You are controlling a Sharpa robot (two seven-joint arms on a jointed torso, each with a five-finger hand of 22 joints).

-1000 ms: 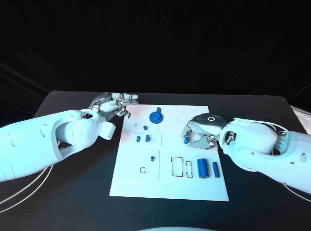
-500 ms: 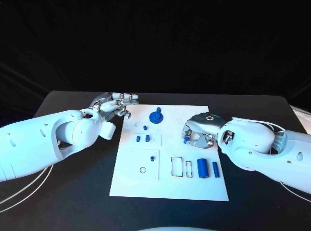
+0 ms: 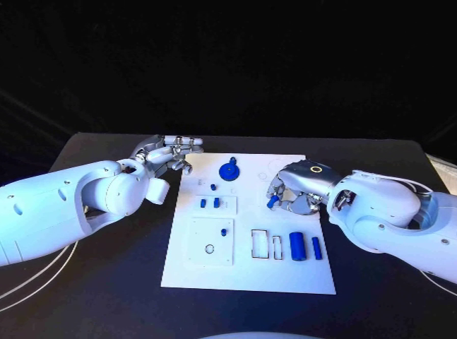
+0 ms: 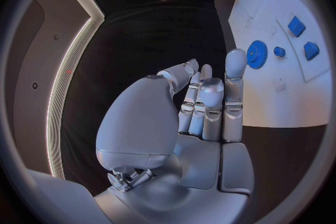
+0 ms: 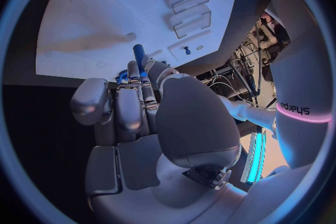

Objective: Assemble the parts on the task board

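The right robot hand (image 3: pixel 294 192) hovers over the task board (image 3: pixel 251 272) on the tabletop (image 3: pixel 116 282), pinching a small blue peg (image 5: pixel 139 56): probably light, stiff and slippery, best gripped mid-shaft. The right wrist view shows the peg end-on between fingertips; the head view shows it too. The left robot hand (image 3: pixel 170 154) holds nothing, fingers loosely apart.

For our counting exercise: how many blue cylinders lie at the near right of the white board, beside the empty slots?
2: a thick cylinder beside the slots, and a thinner cylinder just right of it. The right robot hand holds another small blue piece, which may hide more.
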